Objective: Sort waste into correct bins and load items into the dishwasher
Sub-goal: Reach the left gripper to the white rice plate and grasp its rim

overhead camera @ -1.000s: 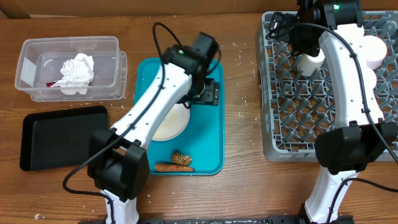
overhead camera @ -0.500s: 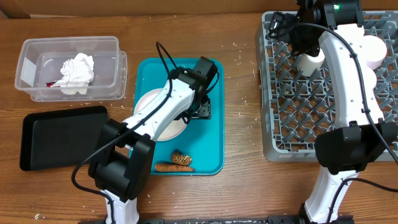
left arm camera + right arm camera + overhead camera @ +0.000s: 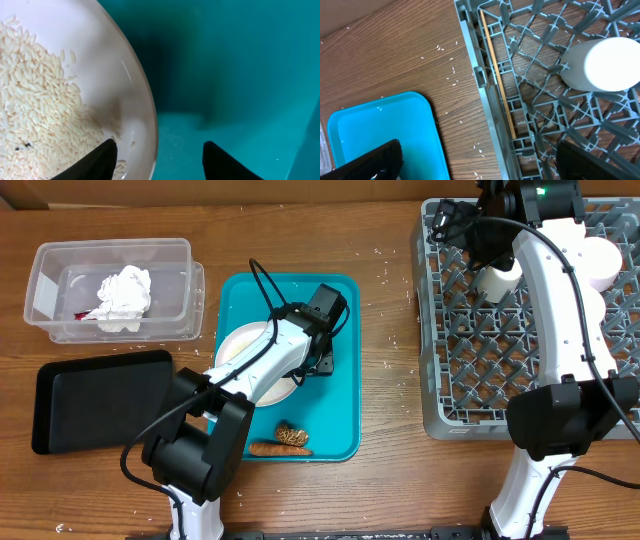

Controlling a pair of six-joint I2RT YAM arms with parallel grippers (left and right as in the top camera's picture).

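Note:
A round white plate (image 3: 250, 365) with white rice grains (image 3: 40, 100) lies on the teal tray (image 3: 340, 420). My left gripper (image 3: 159, 159) is low at the plate's right rim and open. One finger is over the rice side and the other over the teal tray, with the rim (image 3: 150, 120) between them. An orange carrot piece (image 3: 268, 448) and a brown lump (image 3: 293, 436) lie at the tray's near end. My right gripper (image 3: 480, 160) hangs wide open and empty over the left edge of the grey dish rack (image 3: 470, 395). A chopstick (image 3: 497, 75) and a white cup (image 3: 607, 65) sit in the rack.
At the back left, a clear tub (image 3: 60, 260) holds a crumpled white tissue (image 3: 122, 298) and a bit of red wrapper (image 3: 80, 315). A black tray (image 3: 100, 395) lies in front of the tub. Rice grains (image 3: 452, 75) are scattered on the wooden table between teal tray and rack.
My left gripper has moved from the tray's far end towards me, down to the plate's right rim, and its jaws have narrowed. The right arm has not moved.

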